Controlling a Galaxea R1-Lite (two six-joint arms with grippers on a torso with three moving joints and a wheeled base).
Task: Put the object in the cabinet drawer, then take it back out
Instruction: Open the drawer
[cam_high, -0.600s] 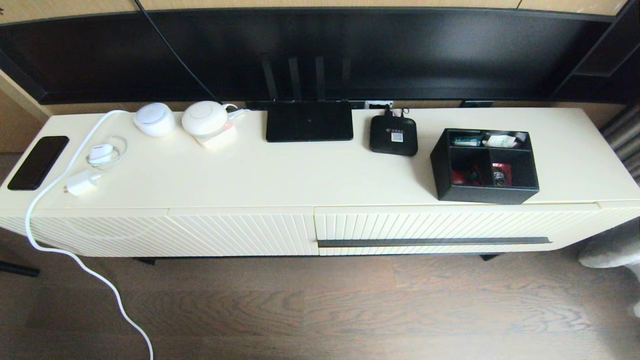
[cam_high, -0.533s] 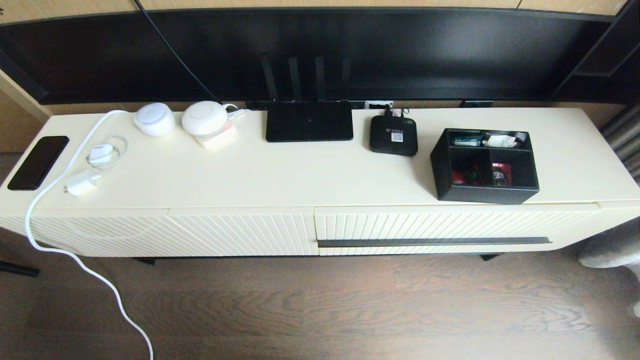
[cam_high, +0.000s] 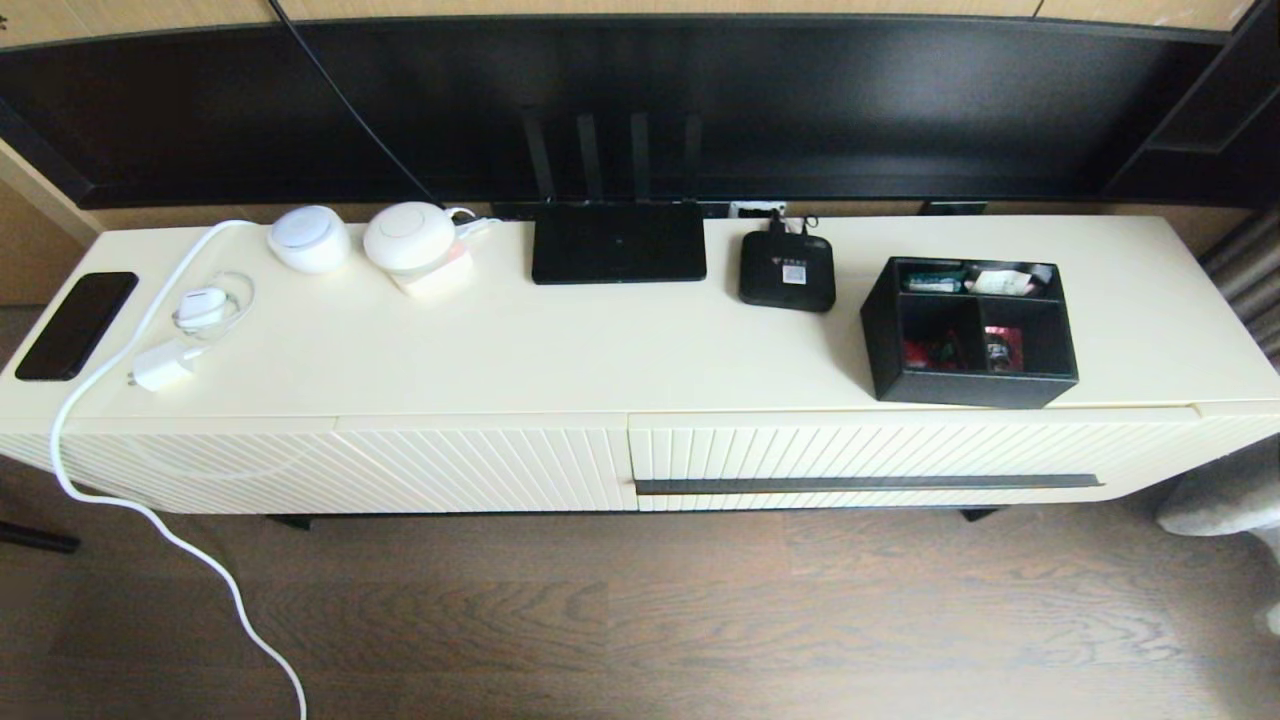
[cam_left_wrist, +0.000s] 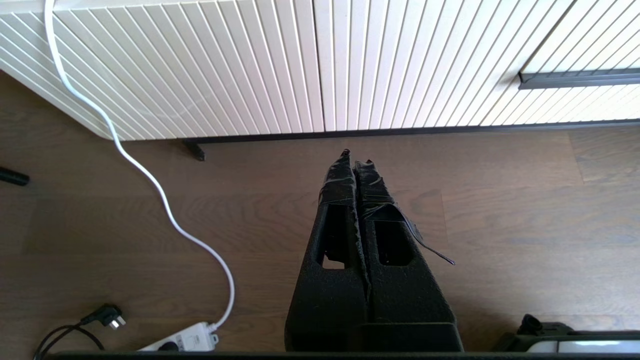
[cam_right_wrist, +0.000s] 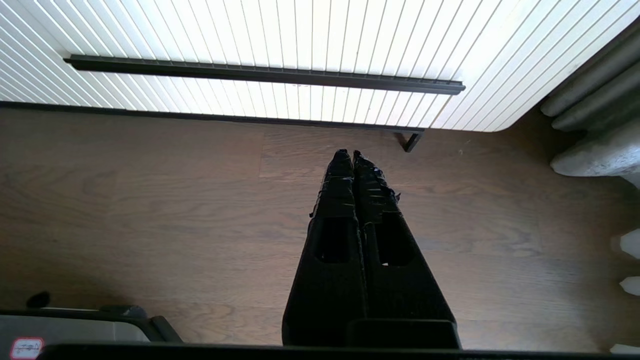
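The head view looks forward and steeply down from well back, taking in the whole cream cabinet (cam_high: 620, 350) top, its ribbed fronts and the wooden floor (cam_high: 700, 620) across the lower frame. Each wrist view sits nearer, well above the floor, looking down at it and the cabinet front. All three share the drawer's dark handle bar (cam_high: 865, 484) (cam_left_wrist: 580, 79) (cam_right_wrist: 265, 75), cut off at the left wrist view's upper right.

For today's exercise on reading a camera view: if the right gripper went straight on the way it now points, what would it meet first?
The right gripper, shut and empty, points more forward than down, towards the cabinet, so it would probably meet the drawer front first. Depth is unclear.
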